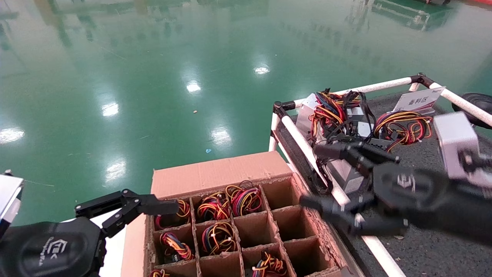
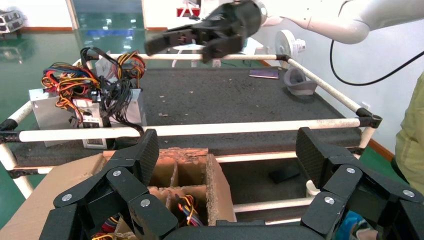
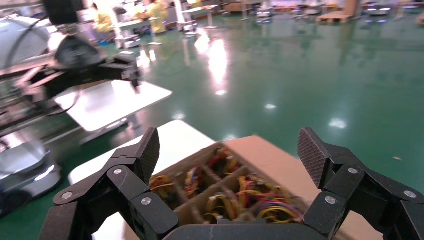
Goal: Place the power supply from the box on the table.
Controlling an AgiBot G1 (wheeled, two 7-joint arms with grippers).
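Brown cardboard fills the lower middle of the head view: the box [image 1: 215,175], its dividers making square cells, several of them stuffed with red, yellow and orange wire bundles [image 1: 219,236] and others bare. The left gripper [image 1: 127,207] hangs just off the carton's near left corner, fingers spread wide with nothing between them; its wrist view looks over one carton corner toward the rail. The right gripper [image 1: 326,177] hovers over the seam between the carton's right wall and the white pipe rail [image 1: 303,144], its two fingers also wide apart and empty, one fingertip above the rail, the other lower, beside the carton's right edge.

Just beyond that right pincer, on the dark grey table [image 1: 423,246], sits a silver-grey power supply [image 1: 344,175] with black cables [image 2: 117,95] draped down over the rail. It is probably the all-black-cabled unit, though the gripper hides part of it. Farther behind it stand silver units [image 1: 307,111] topped with tangled coloured wires. A white label card [image 1: 419,100] stands near the table's far corner, and glossy green floor [image 1: 153,77] stretches beyond.
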